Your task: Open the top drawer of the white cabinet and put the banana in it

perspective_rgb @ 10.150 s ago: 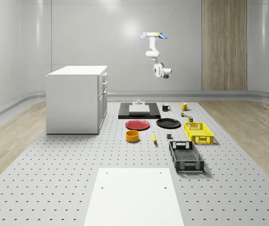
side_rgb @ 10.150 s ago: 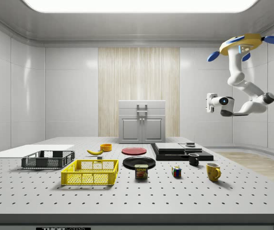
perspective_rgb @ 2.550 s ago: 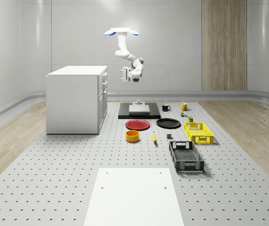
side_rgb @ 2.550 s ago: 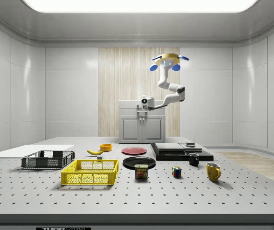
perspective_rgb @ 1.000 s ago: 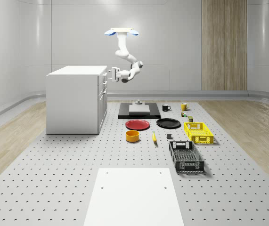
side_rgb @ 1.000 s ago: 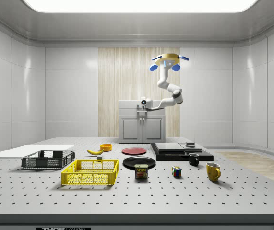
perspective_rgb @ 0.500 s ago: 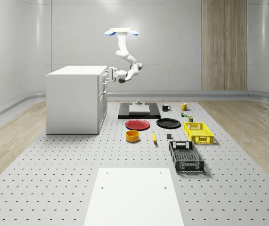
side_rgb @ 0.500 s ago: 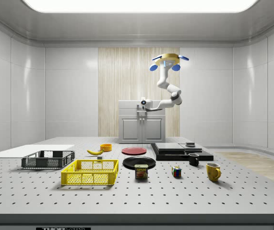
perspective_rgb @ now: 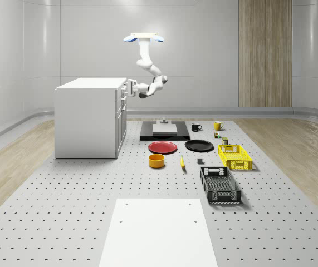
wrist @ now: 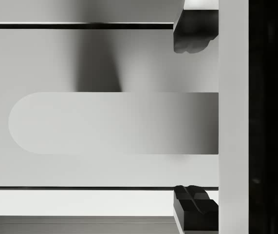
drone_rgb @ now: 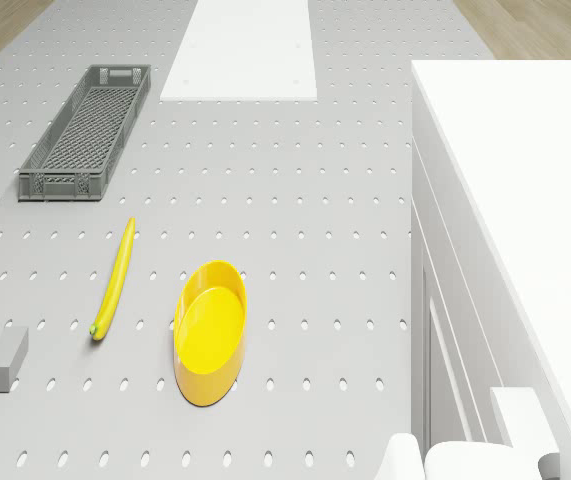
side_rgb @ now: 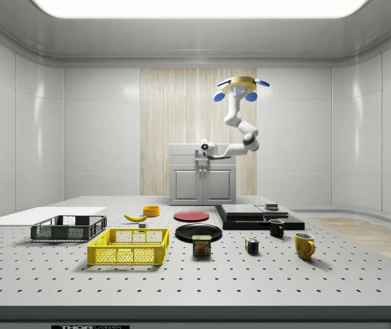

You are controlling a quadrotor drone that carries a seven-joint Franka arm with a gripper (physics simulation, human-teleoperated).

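The white cabinet (perspective_rgb: pixel 86 117) stands at the whole-scene view's left, drawers shut. I hover in the air to the right of it, drone body (perspective_rgb: pixel 143 38) higher than its top. The arm reaches across, and the gripper (perspective_rgb: pixel 128 87) is at the top drawer's front. In the wrist view the drawer's flat handle (wrist: pixel 114 123) runs between the two dark fingertips (wrist: pixel 193 34), which stand open, one on each side of it. The banana (perspective_rgb: pixel 182 162) lies on the table beside a yellow bowl (perspective_rgb: pixel 156 161). From the drone it appears as banana (drone_rgb: pixel 113 280) next to bowl (drone_rgb: pixel 210 330).
A red plate (perspective_rgb: pixel 162 147), black plate (perspective_rgb: pixel 199 146), yellow crate (perspective_rgb: pixel 234 157) and grey crate (perspective_rgb: pixel 220 185) lie right of the cabinet. A black slab with a white block (perspective_rgb: pixel 164 130), two mugs and a can stand behind. A white sheet (perspective_rgb: pixel 157 231) covers the front.
The drone flew from the far right to beside the cabinet and has held there. Earlier the arm stretched left, bringing the gripper up to the top drawer's handle.
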